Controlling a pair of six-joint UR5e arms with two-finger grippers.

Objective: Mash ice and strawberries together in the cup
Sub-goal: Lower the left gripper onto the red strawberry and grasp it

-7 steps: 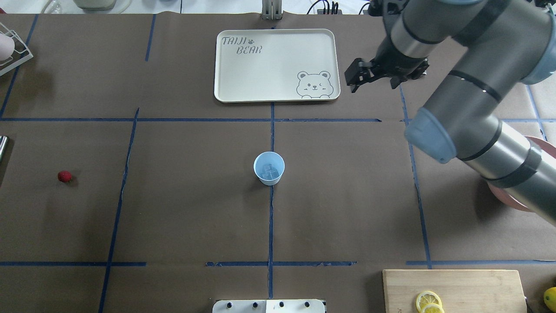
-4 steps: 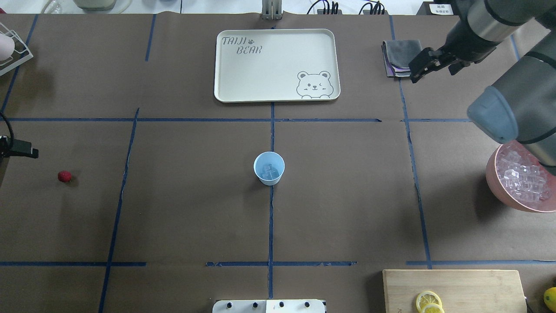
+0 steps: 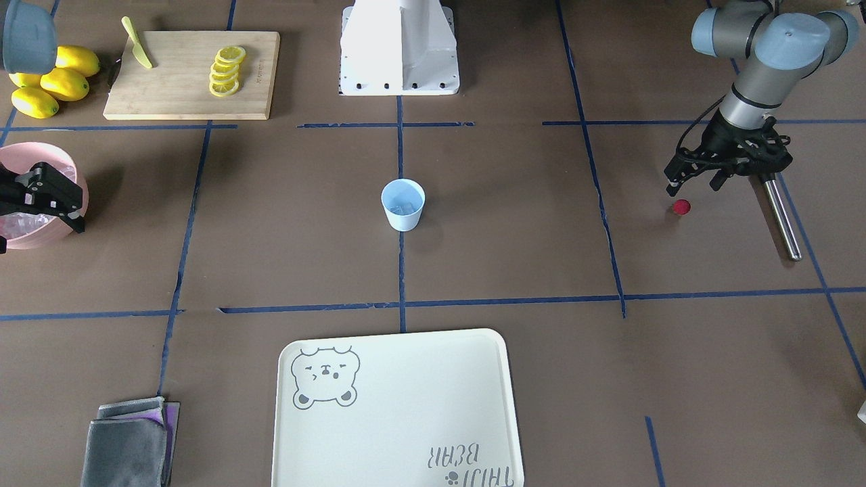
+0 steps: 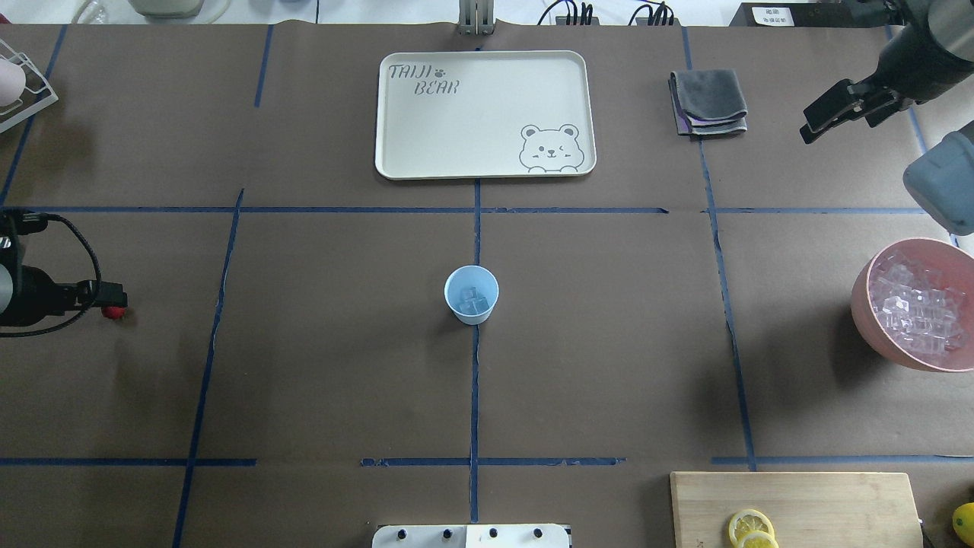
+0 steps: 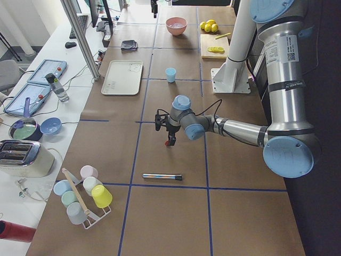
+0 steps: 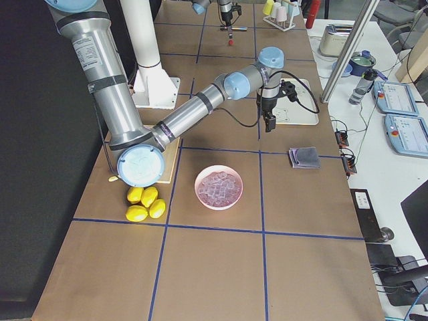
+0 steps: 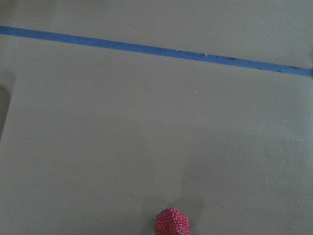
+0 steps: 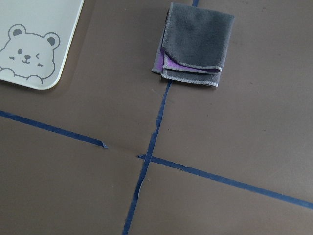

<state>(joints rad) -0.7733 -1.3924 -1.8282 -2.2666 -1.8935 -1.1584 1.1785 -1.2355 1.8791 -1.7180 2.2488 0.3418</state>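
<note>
- Front view: the small pale-blue plastic cup (image 3: 403, 206) stood mid-bench. The little red strawberry (image 3: 681, 207) lay well apart from it on the brown paper. The left pincer (image 3: 691, 184) hung just above the berry, fingers spread, holding nothing.
- Overhead: clear ice cubes (image 4: 473, 299) sat inside the cup. The right pincer (image 4: 825, 114) was off toward the far corner, spread wide and empty too.
- Left side view: the berry looked right under the near arm's tips, but I couldn't tell if they touched.
- Left wrist cam: the berry was at the bottom edge, no fingers in shot.
- My guess: ice done, berry pickup in hand. Next it needs to drop lower, centre up, pinch softly, then carry it to the cup.
</note>
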